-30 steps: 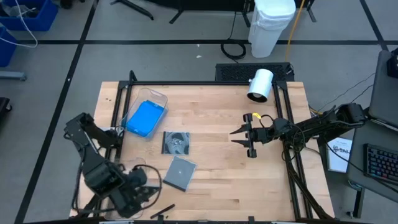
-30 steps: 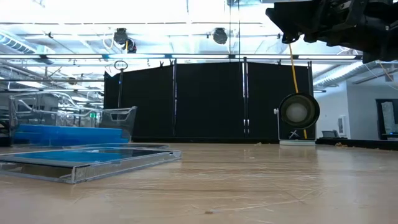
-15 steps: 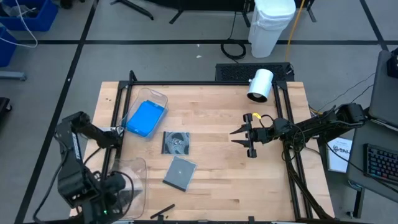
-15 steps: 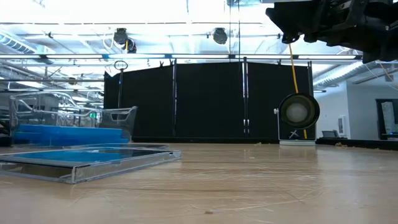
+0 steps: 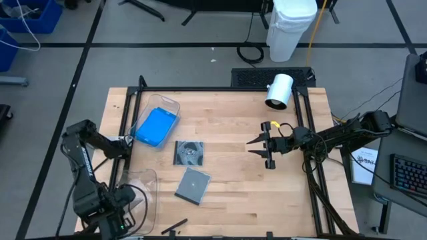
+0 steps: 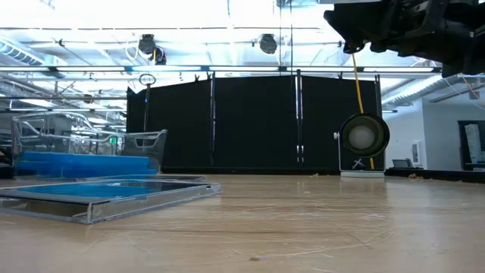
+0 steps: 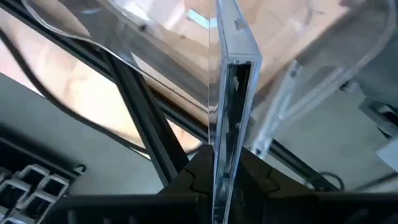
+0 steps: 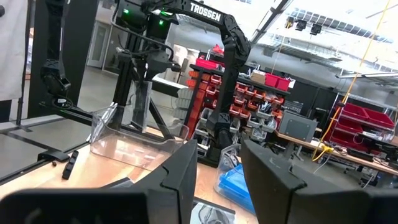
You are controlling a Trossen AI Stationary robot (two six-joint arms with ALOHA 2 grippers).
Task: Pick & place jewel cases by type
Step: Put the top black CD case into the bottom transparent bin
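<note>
My left gripper (image 5: 119, 208) hangs at the table's near left corner, shut on a clear jewel case (image 7: 233, 93) that shows edge-on, beside a clear bin (image 5: 138, 192). A second clear bin (image 5: 157, 125) at the far left holds blue jewel cases. A jewel case showing a disc (image 5: 189, 153) and a grey jewel case (image 5: 193, 185) lie flat on the wood. My right gripper (image 5: 260, 145) waits open above the table's right half, nothing between its fingers (image 8: 186, 180). My left gripper pinches the clear jewel case between its two fingers by one edge (image 7: 219, 163). The fingers come from above, pointing steeply down. The case stands out past the fingertips, lifted clear, over the table's left rail (image 7: 146, 134) and the clear bin's wall.
A black frame rail (image 5: 127, 120) runs along the table's left edge and another (image 5: 308, 153) along its right. A white cylinder-shaped camera (image 5: 279, 91) sits at the far right corner. Bare wood lies between the flat cases and my right gripper.
My left gripper has swung with the clear jewel case from over the near bin toward the table's left edge, sinking a little and rolling as it went. The near clear bin, covered by the arm before, shows now. The right arm has kept still.
</note>
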